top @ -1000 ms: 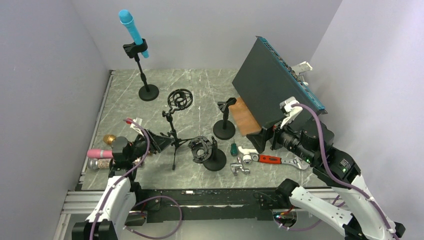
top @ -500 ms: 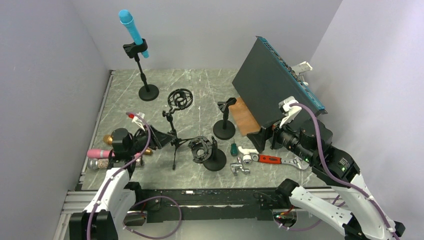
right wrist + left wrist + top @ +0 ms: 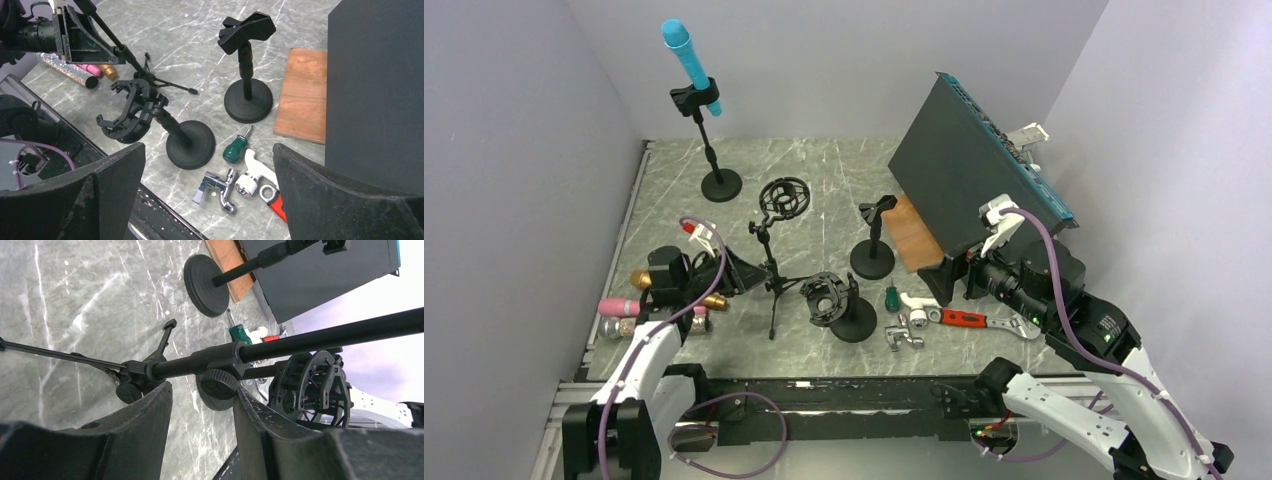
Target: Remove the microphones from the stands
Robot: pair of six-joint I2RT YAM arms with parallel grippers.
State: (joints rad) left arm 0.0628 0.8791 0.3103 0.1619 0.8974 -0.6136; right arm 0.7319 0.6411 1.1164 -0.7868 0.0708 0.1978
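The blue microphone (image 3: 688, 54) sits tilted in the clip of a tall black stand (image 3: 721, 184) at the far left of the table. My left gripper (image 3: 746, 272) is half open, low at the left, far from that stand. In the left wrist view its fingertips (image 3: 202, 390) lie just short of the pole of a black tripod stand (image 3: 210, 358). My right gripper (image 3: 961, 276) is open and empty, hovering over the tools on the right; in the right wrist view (image 3: 207, 152) nothing is between its fingers.
A tripod stand with a round shock mount (image 3: 784, 197), a short shock-mount stand (image 3: 834, 300) and an empty clip stand (image 3: 873, 258) fill the middle. Pink, gold and glitter microphones (image 3: 620, 307) lie at the left. A screwdriver (image 3: 236, 147), tap (image 3: 220, 187) and wrench (image 3: 969, 319) lie near a tilted black panel (image 3: 969, 170).
My left arm has drawn its wrist a little away from the near edge and swung the gripper slightly toward the tripod. The right arm has barely moved.
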